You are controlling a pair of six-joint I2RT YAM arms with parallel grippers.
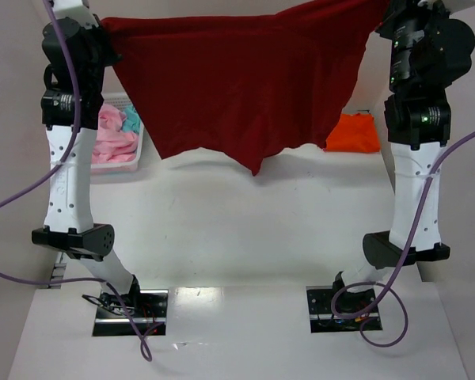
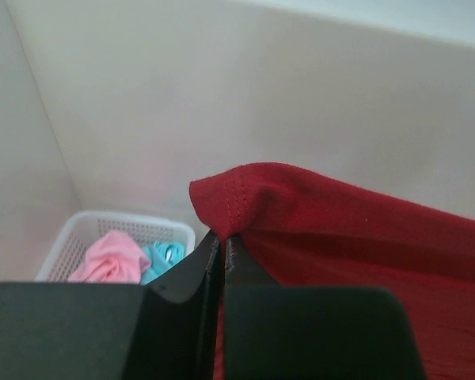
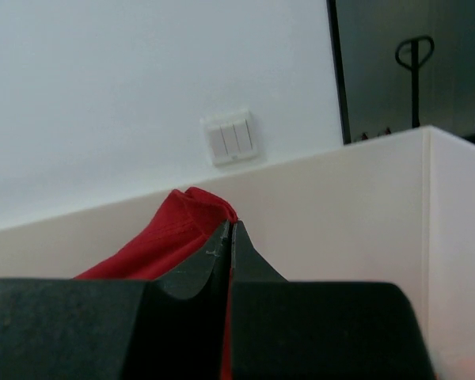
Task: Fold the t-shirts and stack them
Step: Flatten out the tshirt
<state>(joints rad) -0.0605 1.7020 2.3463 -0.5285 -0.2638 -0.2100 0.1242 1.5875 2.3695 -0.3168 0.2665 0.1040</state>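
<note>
A large dark red t-shirt (image 1: 237,87) hangs spread in the air between both arms, well above the table. My left gripper (image 2: 222,236) is shut on its left top corner (image 2: 229,194), and my right gripper (image 3: 229,226) is shut on its right top corner (image 3: 194,210). In the top view the left gripper (image 1: 109,36) and the right gripper (image 1: 384,20) are both high up at the back. A bright orange t-shirt (image 1: 354,133) lies on the table at the back right. Pale pink (image 1: 111,134) and teal (image 1: 132,119) t-shirts lie crumpled in the basket.
A white mesh basket (image 1: 131,165) stands at the back left of the table, also seen in the left wrist view as the basket (image 2: 83,229). White walls enclose the table at the back and sides. Purple cables (image 1: 380,305) trail from both arms near their bases.
</note>
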